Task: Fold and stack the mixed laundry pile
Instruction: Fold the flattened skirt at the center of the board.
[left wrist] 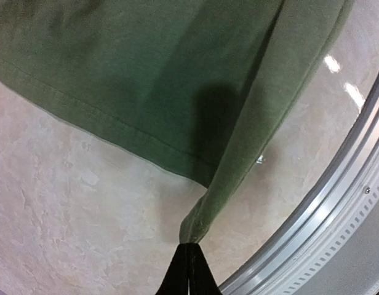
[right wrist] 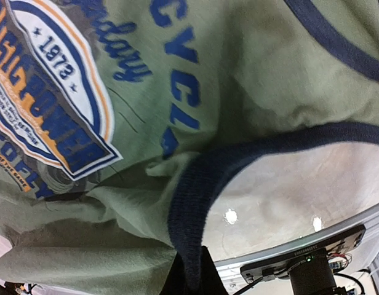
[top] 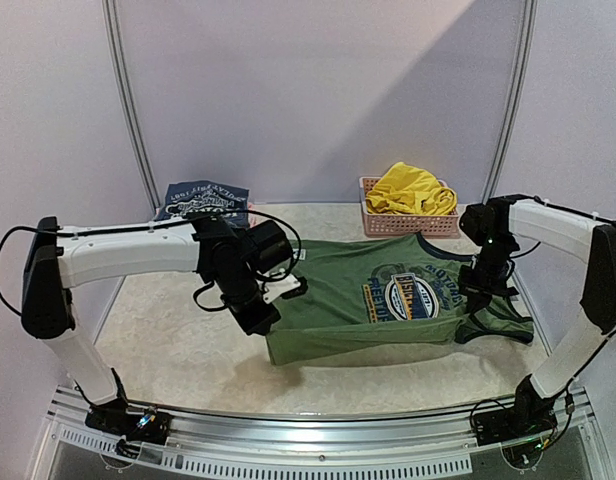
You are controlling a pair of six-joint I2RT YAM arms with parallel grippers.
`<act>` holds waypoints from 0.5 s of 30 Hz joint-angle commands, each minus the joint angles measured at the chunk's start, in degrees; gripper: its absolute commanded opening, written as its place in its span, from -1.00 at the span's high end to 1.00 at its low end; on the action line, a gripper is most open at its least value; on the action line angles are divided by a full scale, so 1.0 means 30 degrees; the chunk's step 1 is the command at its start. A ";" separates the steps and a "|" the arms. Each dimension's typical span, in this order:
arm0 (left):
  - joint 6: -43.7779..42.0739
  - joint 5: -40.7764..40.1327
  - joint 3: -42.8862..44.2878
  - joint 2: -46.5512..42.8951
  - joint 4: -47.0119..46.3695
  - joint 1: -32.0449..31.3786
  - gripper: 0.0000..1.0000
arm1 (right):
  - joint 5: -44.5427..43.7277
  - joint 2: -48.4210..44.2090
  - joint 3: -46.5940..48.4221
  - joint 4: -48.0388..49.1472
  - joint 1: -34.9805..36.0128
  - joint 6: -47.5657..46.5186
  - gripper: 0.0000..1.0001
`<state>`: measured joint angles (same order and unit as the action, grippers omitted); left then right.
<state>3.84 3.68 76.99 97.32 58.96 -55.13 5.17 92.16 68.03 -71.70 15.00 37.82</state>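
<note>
Left tool (left wrist: 189,249), at the bottom edge of its wrist view, is pinched shut on a corner of the hem (left wrist: 115,132) of the olive-green shirt (top: 368,300). The right tool (right wrist: 191,270) is likewise clamped, on the dark trim (right wrist: 195,203) of an armhole. In the overhead view the shirt is stretched across the middle of the frame between the two tools. Its near edge appears raised off the bench (top: 178,340), and its round blue-and-yellow logo (top: 413,297) faces up. The cloth looks light, thin and limp: it sags and creases between the grips, so it should drape and fold easily but hold no shape of its own. Stitched edges such as the hem corners, the ribbed trim and the shoulder straps seem the surest places to take hold, since a pinch in the open cloth would probably bunch it. Farther back, upper right of centre, the yellow shorts (top: 410,188) lie crumpled in the pink basket (top: 408,226), equally soft and best taken by the waistband, though I cannot make one out. At the far left edge of the bench a navy garment (top: 203,198) with pale lettering lies flat, well apart from the shirt.
</note>
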 commanded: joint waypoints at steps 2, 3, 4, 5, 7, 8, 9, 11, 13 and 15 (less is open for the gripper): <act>-0.0457 0.0373 0.1474 0.1587 0.1024 0.1362 1.00 | -0.0171 0.1748 0.2062 -0.0170 0.0125 -0.1105 0.99; -0.0498 0.0294 0.1748 0.1895 0.1143 0.1533 1.00 | -0.0203 0.1985 0.2407 -0.0268 0.0125 -0.1235 0.99; -0.0585 0.0243 0.2021 0.2200 0.1275 0.1708 1.00 | -0.0259 0.2405 0.2743 -0.0383 0.0125 -0.1327 0.99; -0.0621 0.0139 0.2344 0.2517 0.1449 0.1895 1.00 | -0.0299 0.2647 0.3019 -0.0459 0.0125 -0.1489 0.98; -0.0612 0.0028 0.2963 0.3096 0.1740 0.2264 1.00 | -0.0242 0.3383 0.3552 -0.0551 0.0118 -0.1709 0.95; -0.0620 0.0017 0.3264 0.3390 0.1918 0.2455 1.00 | -0.0216 0.3646 0.3812 -0.0608 0.0121 -0.1907 0.94; -0.0632 -0.0017 0.3521 0.3607 0.2002 0.2618 1.00 | -0.0231 0.4019 0.4068 -0.0619 0.0125 -0.2015 0.94; -0.0636 -0.0041 0.4160 0.4089 0.2258 0.2918 1.00 | -0.0377 0.4757 0.4572 -0.0691 0.0125 -0.2209 0.93; -0.0634 -0.0160 0.4748 0.4626 0.2553 0.3136 1.00 | -0.0559 0.5374 0.5124 -0.0787 0.0124 -0.2416 0.93; -0.0628 -0.0192 0.5292 0.5346 0.2889 0.3319 1.00 | -0.0690 0.6020 0.5710 -0.0871 0.0125 -0.2608 0.93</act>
<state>2.70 3.70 89.80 110.50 64.51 -46.96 4.80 106.98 81.91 -73.32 15.00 32.01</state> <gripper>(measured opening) 0.002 0.037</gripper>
